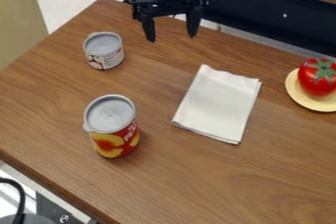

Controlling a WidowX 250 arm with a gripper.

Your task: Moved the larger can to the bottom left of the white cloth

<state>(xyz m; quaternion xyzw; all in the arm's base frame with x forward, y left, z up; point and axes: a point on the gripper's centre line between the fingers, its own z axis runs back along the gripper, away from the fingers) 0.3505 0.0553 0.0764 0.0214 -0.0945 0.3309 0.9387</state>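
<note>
The black gripper (pixel 171 30) hangs over the table's back edge at the top centre, its two fingers spread with nothing between them. Left of the cloth and nearer the camera, the larger can (pixel 113 127), red and yellow with a grey lid, stands upright. The folded white cloth (pixel 218 104) lies flat on the table right of centre. The gripper is well behind both, above and to the left of the cloth in the view.
A smaller can (pixel 103 50) with a grey lid stands at the back left. At the right edge, a red tomato (pixel 318 77) sits on a pale yellow plate (pixel 303 101). The wooden table's (pixel 263 188) front edge runs along the lower left.
</note>
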